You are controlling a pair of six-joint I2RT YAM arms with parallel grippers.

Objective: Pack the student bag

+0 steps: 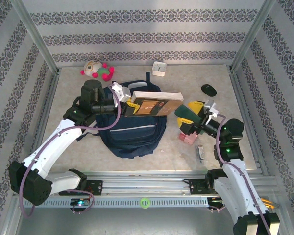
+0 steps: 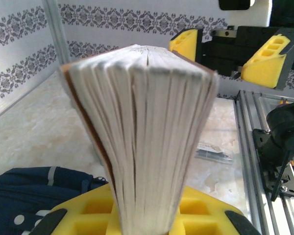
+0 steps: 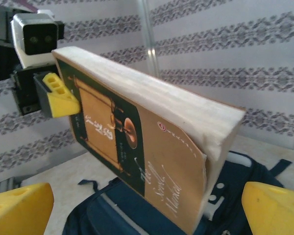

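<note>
My left gripper is clamped on one short end of a thick paperback book with a brown-and-dark-green cover. In the left wrist view the pale page block rises straight out from between the yellow fingers. My right gripper has its jaws spread wide and holds nothing. It sits just off the book's free end, at about 3 o'clock from it in the top view.

The relation that matters is book to bag. The large navy-blue fabric student bag lies flat on the bench, with its long axis running 12 to 6 o'clock and its top end toward 12. The book's long axis runs 9 to 3 o'clock, square across that top end, and its free end overhangs the bag's 3 o'clock side. From the right wrist camera the bag shows beneath the book's lower corner. I cannot tell whether they touch, nor whether the mouth of the bag is open.

The left arm carries the load. The right gripper is the nearer one to the overhanging end, so I judge it best placed to steady or turn the book in line with the bag before it goes in.
</note>
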